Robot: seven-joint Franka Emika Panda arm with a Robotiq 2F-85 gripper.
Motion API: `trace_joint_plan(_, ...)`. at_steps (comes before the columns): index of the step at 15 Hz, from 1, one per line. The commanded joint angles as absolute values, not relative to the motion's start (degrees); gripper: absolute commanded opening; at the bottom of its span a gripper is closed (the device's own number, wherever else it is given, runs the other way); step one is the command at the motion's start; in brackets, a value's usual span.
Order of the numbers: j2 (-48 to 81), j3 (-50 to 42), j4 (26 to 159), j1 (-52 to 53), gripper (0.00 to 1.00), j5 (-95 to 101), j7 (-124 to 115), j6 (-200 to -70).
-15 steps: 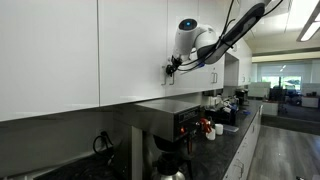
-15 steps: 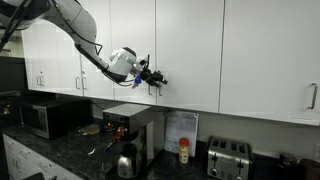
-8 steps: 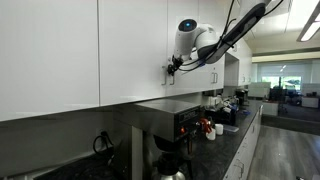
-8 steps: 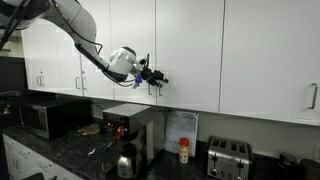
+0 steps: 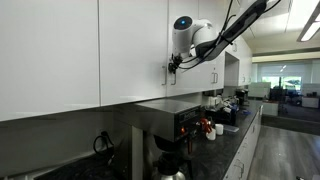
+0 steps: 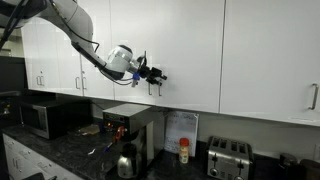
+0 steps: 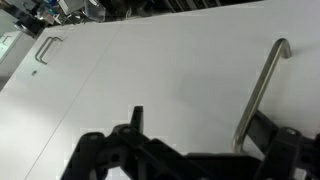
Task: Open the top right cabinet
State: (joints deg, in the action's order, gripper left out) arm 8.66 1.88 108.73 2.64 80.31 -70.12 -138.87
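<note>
White cabinet (image 6: 190, 50) shut, gripper (image 6: 159, 77) by handle (image 7: 258, 95) — coffee machine (image 6: 128, 125), toaster (image 6: 228, 157) beneath

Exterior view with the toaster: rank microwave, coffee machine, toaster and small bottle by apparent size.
1. coffee machine
2. microwave, close behind the coffee machine; their distances from the camera may differ, so this pair is unsure
3. toaster
4. small bottle, clearly smallest
</note>
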Motion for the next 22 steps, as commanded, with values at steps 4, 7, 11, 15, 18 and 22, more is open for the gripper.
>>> trace_joint_plan(4, 3.8, 1.7, 111.9, 2.9, 1.00, 79.6, -66.5, -133.1)
trace_joint_plan(7, 3.0, 1.6, 112.6, 2.8, 1.00, 79.3, -65.8, -132.6)
trace_joint_plan(11, 2.4, 1.4, 113.3, 2.4, 1.00, 78.3, -65.0, -132.5)
trace_joint_plan(15, 1.2, 1.0, 114.4, 1.9, 1.00, 74.8, -62.0, -133.1)
trace_joint_plan(18, -0.2, 0.7, 115.2, 1.6, 1.00, 71.5, -59.1, -133.0)
trace_joint_plan(22, -2.0, 0.2, 116.3, 1.5, 1.00, 68.8, -56.8, -132.7)
